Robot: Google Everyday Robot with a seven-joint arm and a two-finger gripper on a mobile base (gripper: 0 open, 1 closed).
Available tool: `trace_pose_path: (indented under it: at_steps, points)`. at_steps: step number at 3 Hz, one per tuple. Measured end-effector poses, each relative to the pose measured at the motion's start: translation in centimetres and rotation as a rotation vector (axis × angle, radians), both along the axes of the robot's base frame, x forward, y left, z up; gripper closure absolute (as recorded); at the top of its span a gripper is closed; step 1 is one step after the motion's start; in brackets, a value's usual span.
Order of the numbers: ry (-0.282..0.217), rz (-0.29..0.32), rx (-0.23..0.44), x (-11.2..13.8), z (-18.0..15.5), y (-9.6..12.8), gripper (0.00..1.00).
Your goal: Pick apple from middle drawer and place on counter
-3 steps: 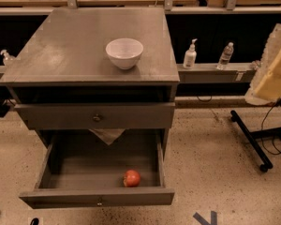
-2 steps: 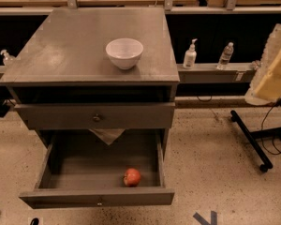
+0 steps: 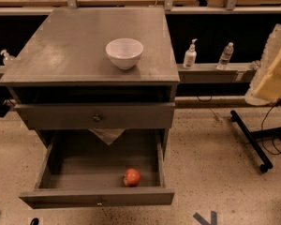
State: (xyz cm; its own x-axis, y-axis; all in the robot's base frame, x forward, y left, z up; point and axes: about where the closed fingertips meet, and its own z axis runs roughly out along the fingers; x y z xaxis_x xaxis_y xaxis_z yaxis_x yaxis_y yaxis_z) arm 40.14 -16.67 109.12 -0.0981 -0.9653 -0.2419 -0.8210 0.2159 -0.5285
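Red apple (image 3: 131, 177) sits front-right in the open middle drawer (image 3: 61, 198), at roughly 8 o'clock from the pale hand (image 3: 271, 69), which hangs well apart at the right edge. Whether the hand is clenched or released, I cannot tell.
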Motion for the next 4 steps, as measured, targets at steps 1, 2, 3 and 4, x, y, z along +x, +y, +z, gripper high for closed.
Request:
trace_pose_path:
  at_steps: [1, 2, 3, 4]
  points:
    - [0.000, 0.000, 0.000, 0.0, 0.0, 0.0, 0.00]
    - [0.000, 0.000, 0.000, 0.0, 0.0, 0.0, 0.00]
    - [0.065, 0.008, -0.012, 1.2, -3.6, 0.6, 0.00]
    - [0.259, 0.015, -0.024, 3.6, -15.1, 1.1, 0.00]
